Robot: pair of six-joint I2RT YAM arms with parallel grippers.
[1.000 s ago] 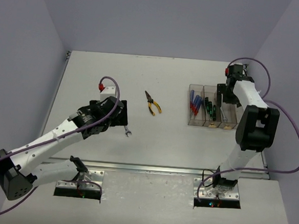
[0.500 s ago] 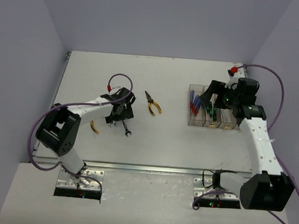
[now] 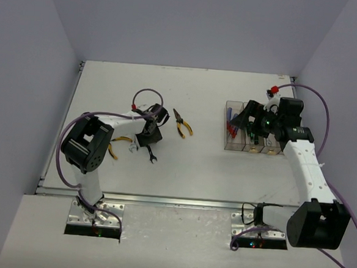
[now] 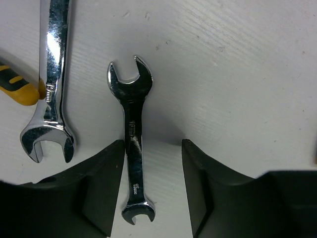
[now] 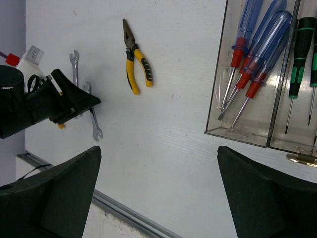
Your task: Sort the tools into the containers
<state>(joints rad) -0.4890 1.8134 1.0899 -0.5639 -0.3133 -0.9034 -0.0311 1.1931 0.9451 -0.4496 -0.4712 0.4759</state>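
now left gripper [image 4: 151,148] fingers half-spread astride small open-end wrench [image 4: 130,114], not pinching; second wrench [image 4: 52,84] at 9 o'clock. right gripper [image 5: 158,153] fingers spread wide, empty.

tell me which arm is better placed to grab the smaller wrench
Left. The left end effector straddles the smaller wrench, a finger on each side. The right end effector hangs open by the bins, across the table.

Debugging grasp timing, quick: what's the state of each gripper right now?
Left gripper: open, jaws straddling the small open-end wrench, not clamped on it.
Right gripper: open wide, holding nothing.
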